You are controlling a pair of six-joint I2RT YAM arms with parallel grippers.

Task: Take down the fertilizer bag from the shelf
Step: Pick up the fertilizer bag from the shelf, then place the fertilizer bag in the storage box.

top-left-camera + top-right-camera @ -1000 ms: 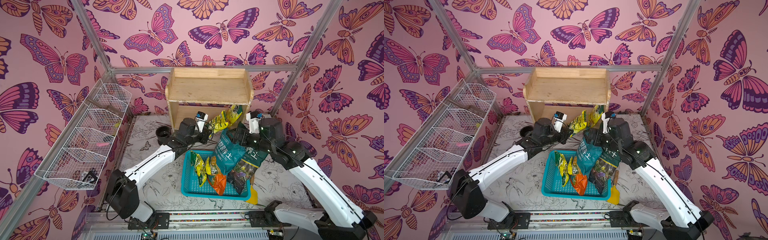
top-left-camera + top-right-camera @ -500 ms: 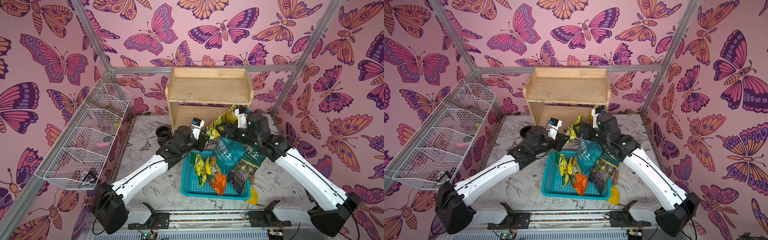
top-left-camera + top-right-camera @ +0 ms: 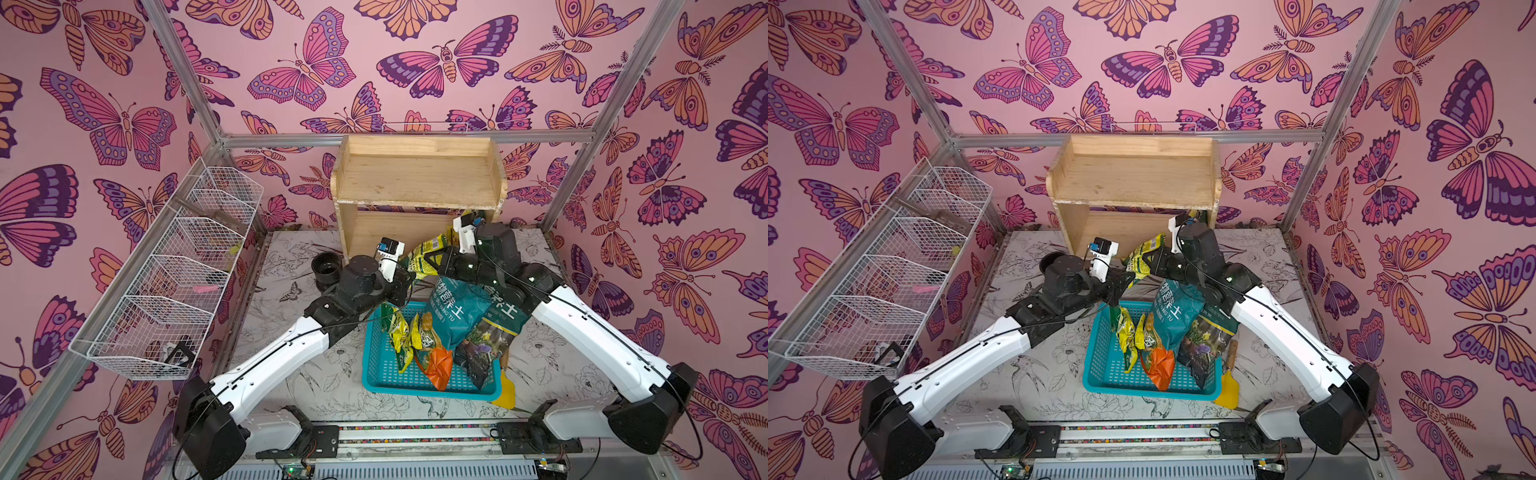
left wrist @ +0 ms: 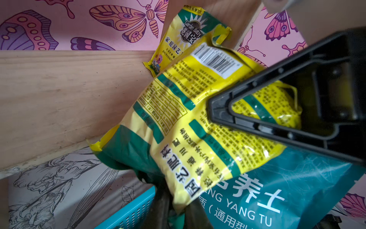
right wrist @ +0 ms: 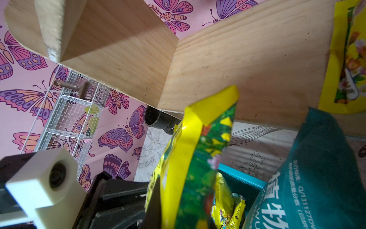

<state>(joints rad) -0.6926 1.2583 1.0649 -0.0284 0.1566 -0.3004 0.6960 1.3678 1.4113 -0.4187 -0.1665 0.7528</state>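
The left fingers (image 3: 409, 276) point in from the left at the lower left edge of the fertilizer bag (image 3: 428, 255). In the right wrist view their black tips sit right at that edge, but I cannot tell whether they are apart or pinching. The yellow-and-green bag hangs tilted in the air just in front of the lower tier of the shelf (image 3: 415, 183), toward its right side. It is clear of the boards and over the teal soil bag (image 3: 457, 311) standing in the blue basket (image 3: 386, 374) on the desk (image 3: 286, 266). From the right, the right fingers (image 3: 434, 261) are clamped on it. In the left wrist view one finger (image 4: 219, 112) lies flat across the printed back below the barcode, and its partner is hidden behind. A second yellow packet (image 4: 184, 33) stands inside the lower tier against the side panel.
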